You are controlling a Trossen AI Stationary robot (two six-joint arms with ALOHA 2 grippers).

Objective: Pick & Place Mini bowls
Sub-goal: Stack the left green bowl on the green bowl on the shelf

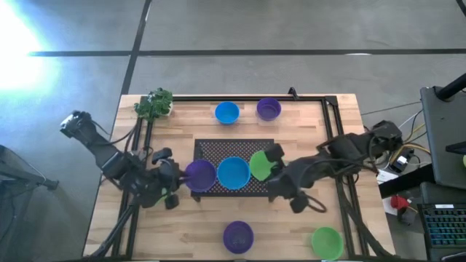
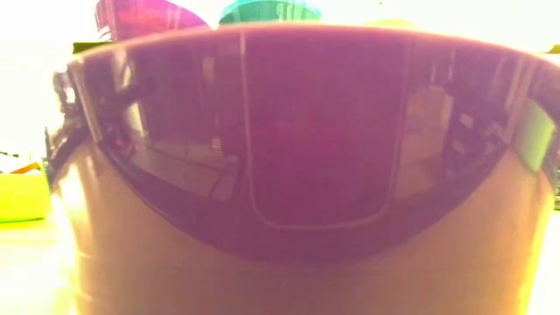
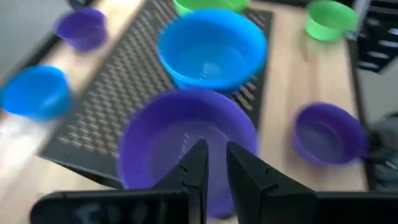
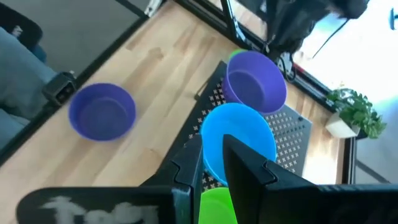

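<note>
Three mini bowls are in a row over the black mesh mat (image 1: 218, 149): purple (image 1: 200, 175), blue (image 1: 234, 172) and lime green (image 1: 259, 166). My left gripper (image 1: 177, 185) is above the purple one's left side and nearly shut, not holding it; that bowl reaches past the mat's near-left corner. My right gripper (image 1: 271, 163) is above the green one's right side, not holding it. The blue bowl (image 3: 211, 50) rests on the mat between them. Five more bowls sit on the table: blue (image 1: 226, 112), purple (image 1: 269, 108), purple (image 1: 237, 236), green and green (image 1: 327, 241). My left gripper (image 3: 214, 158) is above the purple bowl's rim on the side toward the table's left, coming slanting from the left and above. I cannot tell if the bowl is lifted or on the mat. My right gripper (image 4: 211, 155) is above the green bowl's rim (image 4: 217, 208) on the side toward the table's right, coming slanting from the right and above. The bowl sits beside the blue bowl (image 4: 239, 134); I cannot tell if it is lifted or on the mat.
A small leafy plant (image 1: 154, 104) stands at the far-left corner. A black frame rail (image 1: 240, 98) runs along the far edge and down both sides. The near purple bowl (image 2: 306, 157) fills the low view. Bare wood lies between the mat and the near bowls.
</note>
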